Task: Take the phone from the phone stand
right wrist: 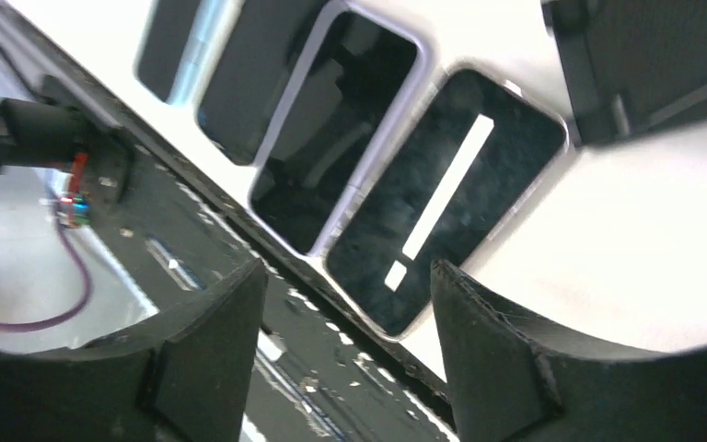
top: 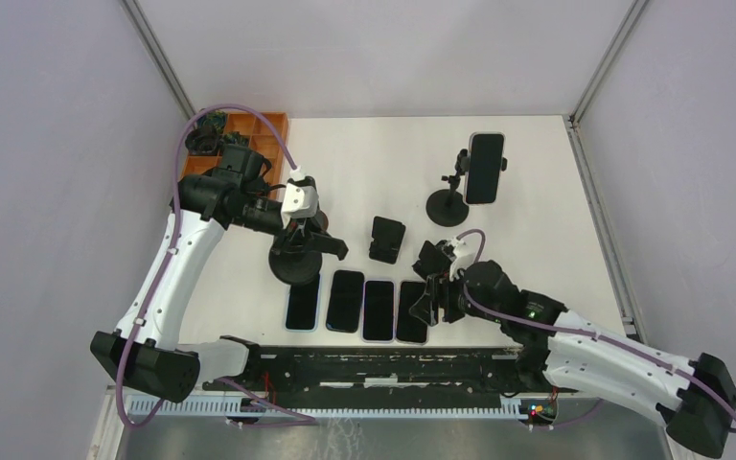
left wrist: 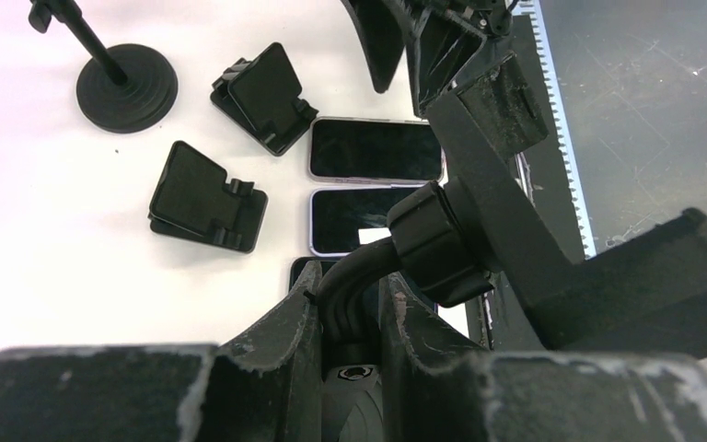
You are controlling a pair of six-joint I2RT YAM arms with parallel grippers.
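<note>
Black phone stand point(left wrist: 437, 244) neck half hidden between left claw point(left wrist: 350, 296) fingers point(left wrist: 281, 336)

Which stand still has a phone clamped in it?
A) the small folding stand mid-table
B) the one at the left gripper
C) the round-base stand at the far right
C: the round-base stand at the far right carries the phone in its clamp, while the left stand under the left gripper and the folding stand hold none.
</note>
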